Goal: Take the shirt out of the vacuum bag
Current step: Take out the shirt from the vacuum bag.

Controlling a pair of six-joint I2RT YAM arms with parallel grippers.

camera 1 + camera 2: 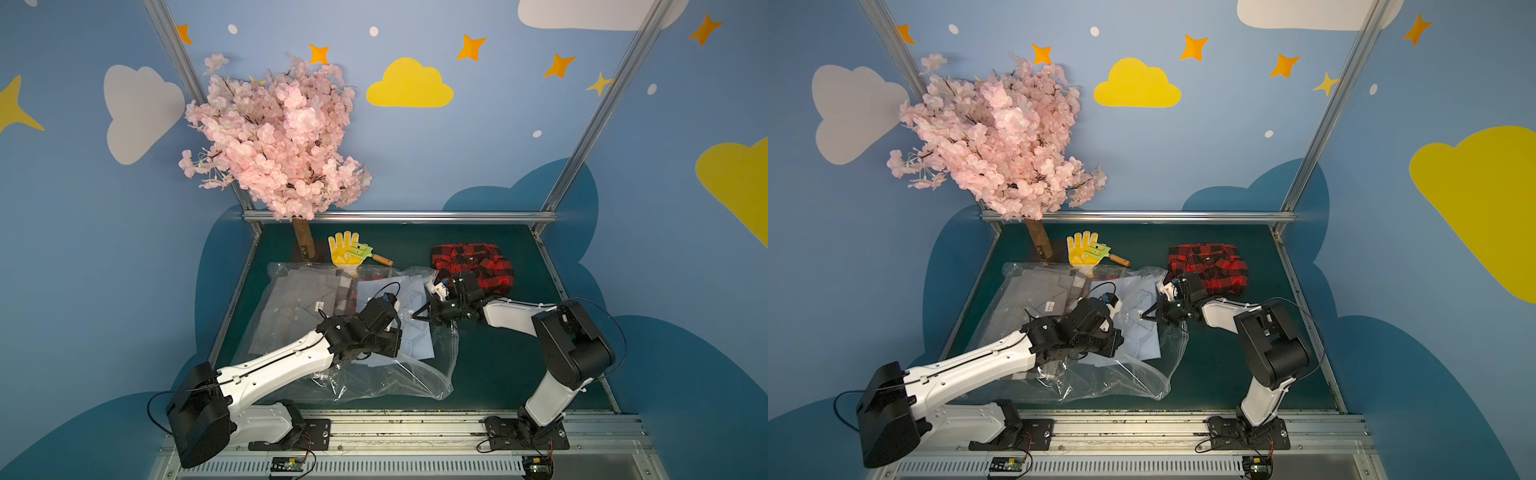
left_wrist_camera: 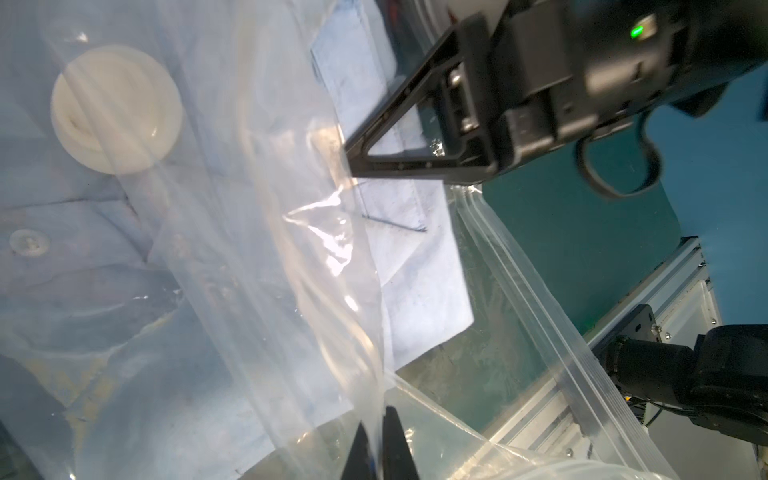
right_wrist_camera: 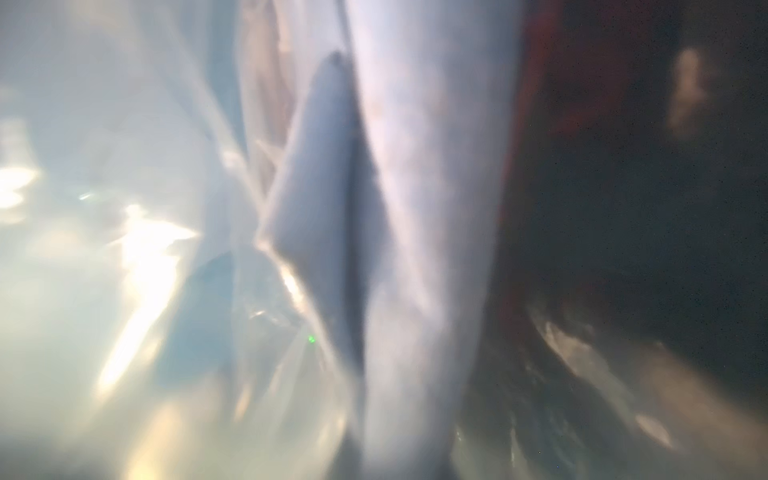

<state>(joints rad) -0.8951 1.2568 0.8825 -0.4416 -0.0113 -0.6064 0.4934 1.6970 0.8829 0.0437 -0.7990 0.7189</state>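
The clear vacuum bag (image 1: 374, 382) lies crumpled in the middle of the green table, its white valve (image 2: 116, 110) lying over cloth. Inside it are a folded light blue shirt (image 1: 417, 340) and, further left, a grey shirt (image 1: 291, 307). My left gripper (image 2: 380, 436) is shut, pinching a fold of the bag's film near its front. My right gripper (image 1: 413, 316) reaches in past the zip-seal edge (image 2: 540, 291) and is shut on the blue shirt's edge. The right wrist view is blurred and shows mostly pale blue cloth and plastic.
A red-and-black plaid shirt (image 1: 473, 257) lies folded on the table at the back right, outside the bag. At the back are a yellow glove (image 1: 343, 249) with a small green garden fork (image 1: 374, 255) and a pink blossom tree (image 1: 278, 137) with its trunk (image 1: 303, 243).
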